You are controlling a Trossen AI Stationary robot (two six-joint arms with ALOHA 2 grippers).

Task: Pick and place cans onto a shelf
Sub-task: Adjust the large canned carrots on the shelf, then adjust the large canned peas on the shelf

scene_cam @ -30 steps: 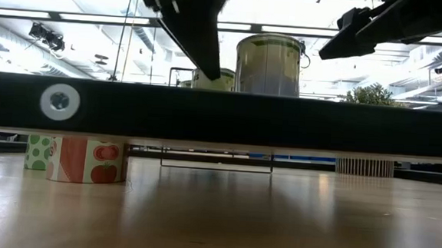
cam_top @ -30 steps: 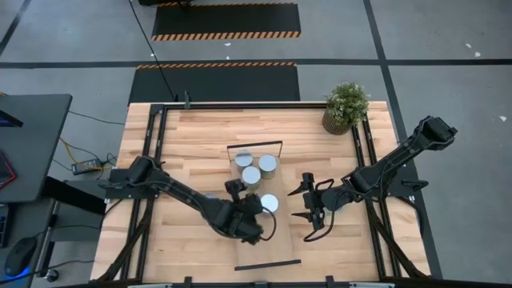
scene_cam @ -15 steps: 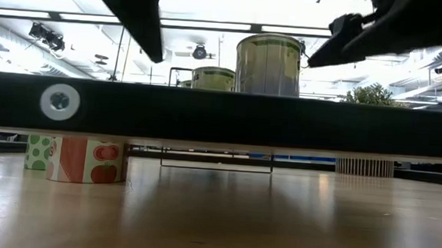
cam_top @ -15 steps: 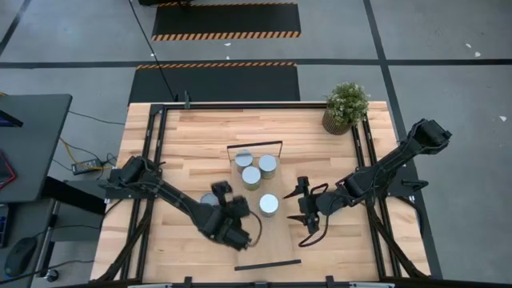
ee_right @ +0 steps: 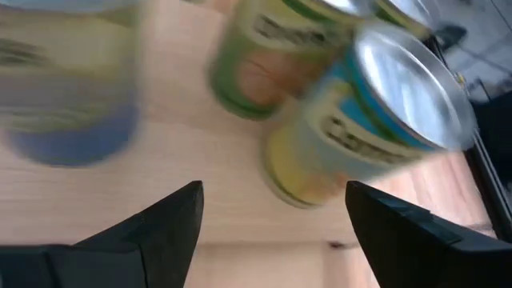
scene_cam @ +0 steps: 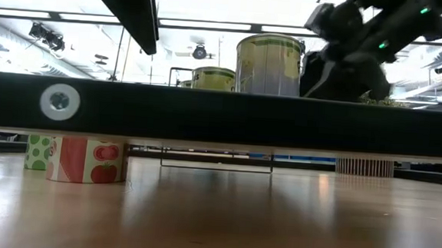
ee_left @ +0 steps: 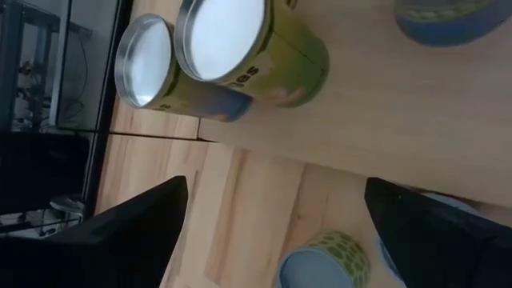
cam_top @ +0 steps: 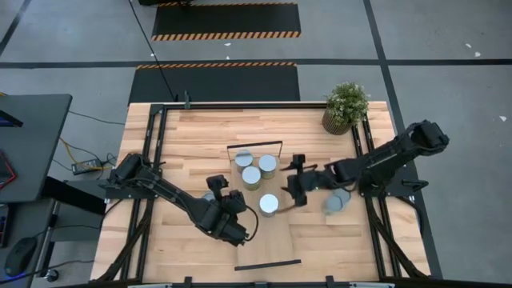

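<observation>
Four cans (cam_top: pixel 251 177) on shelf (cam_top: pixel 276 240) | left hand (cam_top: pixel 222 194) open, empty | right hand (cam_top: pixel 293 182) half-open, empty | next: fetch tabletop can (cam_top: pixel 335 204)

Robotics lab, hazard-striped floor mats (cam_top: pixel 226 20), ceiling strip lights (scene_cam: pixel 212 25)
</observation>
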